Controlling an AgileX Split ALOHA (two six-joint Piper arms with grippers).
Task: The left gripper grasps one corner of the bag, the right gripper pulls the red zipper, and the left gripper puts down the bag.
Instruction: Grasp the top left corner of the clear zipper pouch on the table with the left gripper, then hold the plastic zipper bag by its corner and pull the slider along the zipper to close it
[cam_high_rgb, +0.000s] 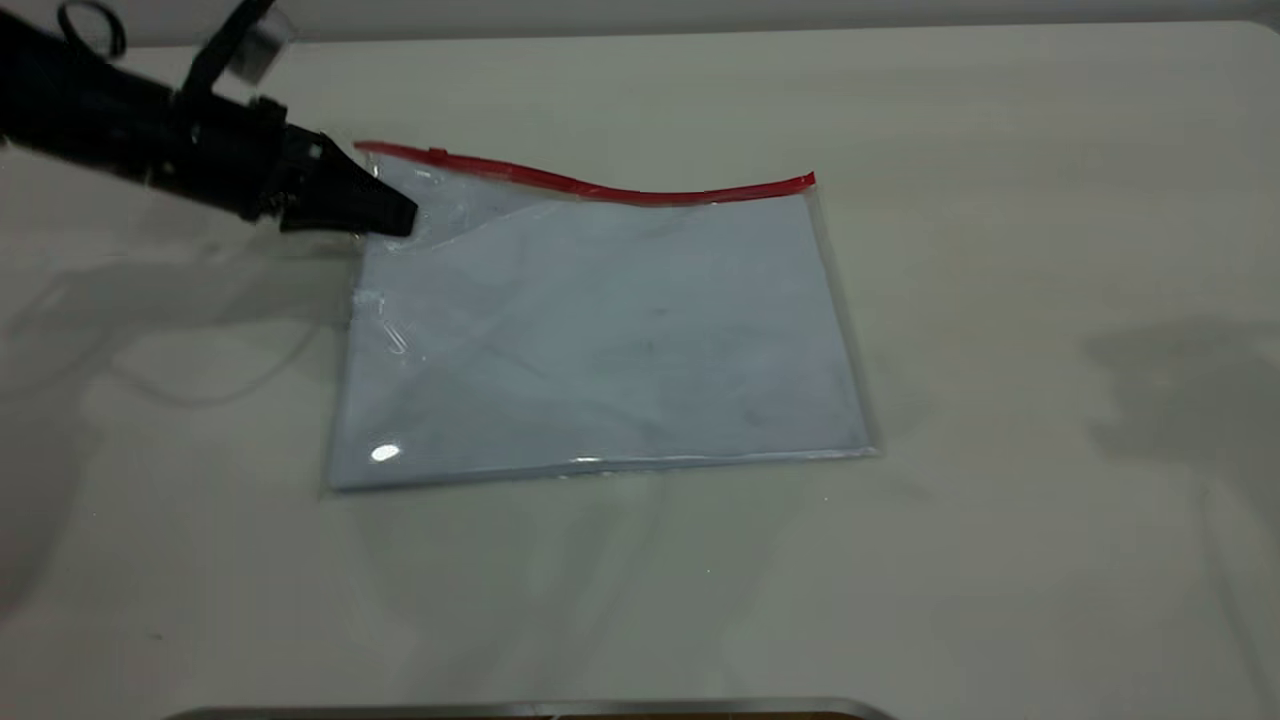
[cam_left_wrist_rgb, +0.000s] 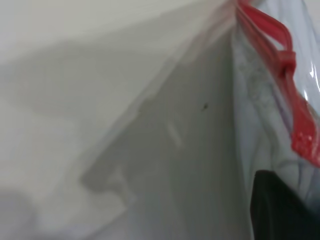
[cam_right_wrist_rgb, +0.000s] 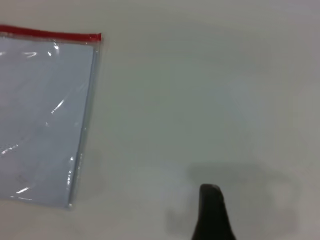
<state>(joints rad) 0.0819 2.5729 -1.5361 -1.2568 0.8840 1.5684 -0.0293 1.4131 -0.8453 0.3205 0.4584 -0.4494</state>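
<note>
Gripping at the bag's ten-o'clock corner (cam_high_rgb: 385, 185), the left gripper (cam_high_rgb: 395, 215) reached in from the nine-o'clock side of the table (cam_high_rgb: 1000, 300), its pointed jaws closed on the clear plastic just below the red zipper (cam_high_rgb: 600, 187). That corner rode raised off the surface, so the red strip bowed along the twelve-o'clock edge, while the rest of the bag (cam_high_rgb: 600, 340) lay flat near the table's centre with its white sheet showing through. A small bump near the strip's left end looked like the slider tab (cam_high_rgb: 437, 154), so I judged the zipper not yet pulled. At three o'clock only a shadow fell on the table; the right gripper (cam_right_wrist_rgb: 212, 215) hung well apart from the bag, one dark fingertip showing in its wrist view, its jaws open. Grasp done; pull and put-down remained.
</note>
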